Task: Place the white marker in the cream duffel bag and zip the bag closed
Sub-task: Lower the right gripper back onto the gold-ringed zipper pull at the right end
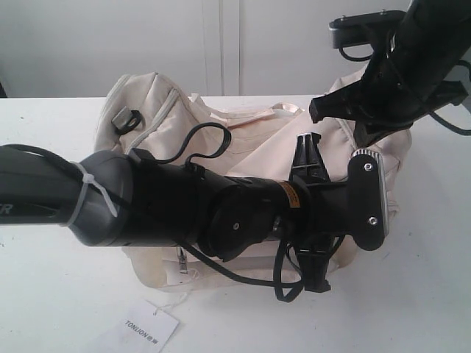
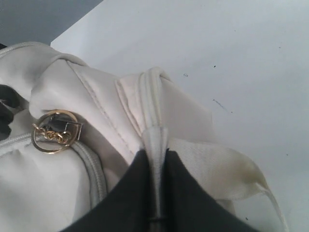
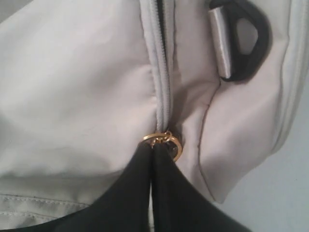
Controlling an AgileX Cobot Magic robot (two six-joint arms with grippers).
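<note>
black and grey, the left arm (image 1: 147,198) stretches across the front of the exterior view. it hides much of the large cream fabric duffel bag (image 1: 154,110), which lies on the white table (image 1: 51,294) with a white paper hang tag (image 1: 149,328) trailing beside it.

the slim white marker shows in none of the views. i judge it is inside the bag, though the pictures cannot confirm that.

the step in hand looks like the zipping. the right gripper (image 3: 153,154) is fully closed, its fingertips pinched on the small gold ring zip pull (image 3: 162,142) at the end of the grey zip track (image 3: 163,82), near a black d-ring (image 3: 244,41). the left gripper (image 2: 155,159) is closed too, clamped on a rolled cream fabric strip (image 2: 153,106) at a seam of the bag, probably to brace the bag against the pull. a gold ring (image 2: 50,131) also shows in the left wrist view; whether it is the same pull i cannot tell.

how much of the zip is open i cannot tell. the next move calls for drawing the ring steadily along the curved track while the left gripper keeps the fabric taut. the ring is thin and could slip, and slack cloth could bunch at the slider.
</note>
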